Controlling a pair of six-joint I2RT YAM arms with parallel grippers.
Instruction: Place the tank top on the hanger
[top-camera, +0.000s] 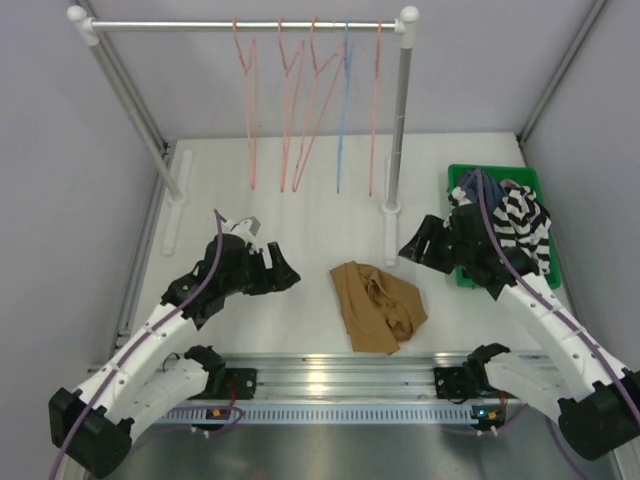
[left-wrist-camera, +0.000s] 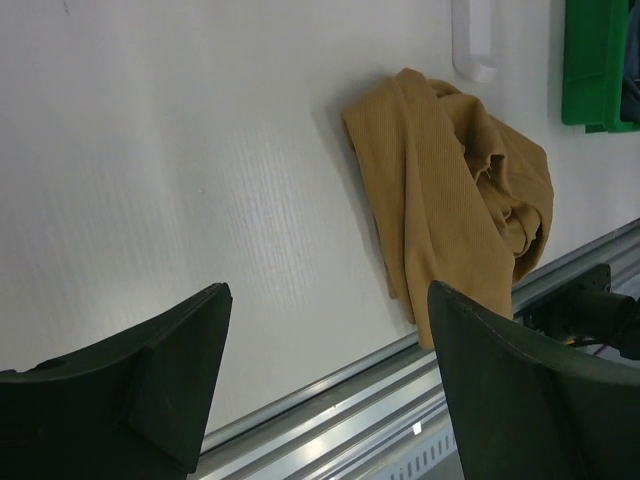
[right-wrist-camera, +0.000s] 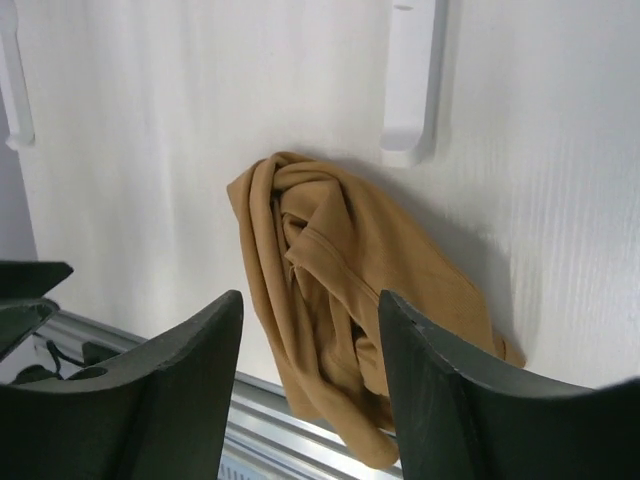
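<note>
The tan tank top (top-camera: 376, 304) lies crumpled on the white table near the front edge, between both arms; it shows in the left wrist view (left-wrist-camera: 450, 190) and the right wrist view (right-wrist-camera: 330, 290). Several salmon-pink hangers (top-camera: 290, 100) hang from the rail at the back. My left gripper (top-camera: 290, 275) is open and empty, left of the top (left-wrist-camera: 330, 340). My right gripper (top-camera: 410, 248) is open and empty, right of and above the top (right-wrist-camera: 310, 330).
A light blue hanger (top-camera: 343, 110) hangs among the pink ones. A green bin (top-camera: 480, 178) at the right holds a striped garment (top-camera: 525, 225) and a dark one. The rack's white feet (top-camera: 389, 235) stand behind the top. A metal rail (top-camera: 330, 375) runs along the front.
</note>
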